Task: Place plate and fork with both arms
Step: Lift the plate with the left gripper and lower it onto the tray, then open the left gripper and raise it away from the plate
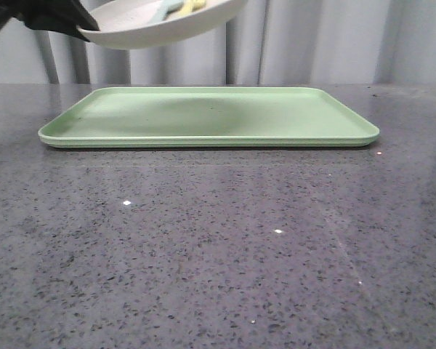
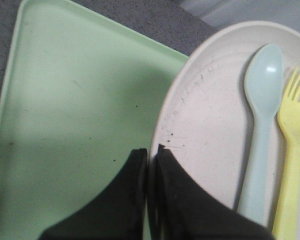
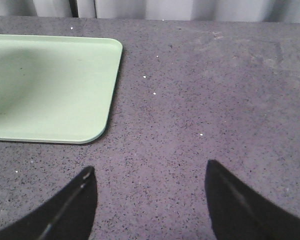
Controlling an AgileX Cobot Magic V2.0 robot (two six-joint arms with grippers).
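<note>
Grey speckled surface (image 1: 218,247), with the light green tray (image 1: 211,116) lying flat toward the back, nothing on it.

The plate (image 1: 167,25) is airborne above the tray's 10 o'clock corner, tilted, its right edge higher in the front view. The left claw (image 2: 149,165) is clenched on the plate's rim, fingers pinching the edge between them. The grip is at one edge only, so the plate hangs cantilevered.

Pale blue spoon (image 2: 262,125) and yellow fork (image 2: 290,150) lie loose side by side in the plate, touching or nearly so.

The right claw (image 3: 150,200) is released, jaws wide apart, holding nothing, high over bare surface just off the tray's right end.

My read, step in hand: lower the plate onto the tray.
- Level it first; with that tilt the cutlery could slide.
- Descend slowly, let the base seat flat before letting go.
- Aim for the tray's centre-left, leaving the 3 o'clock side free for the fork.
- Right arm should wait clear until the plate is down.
</note>
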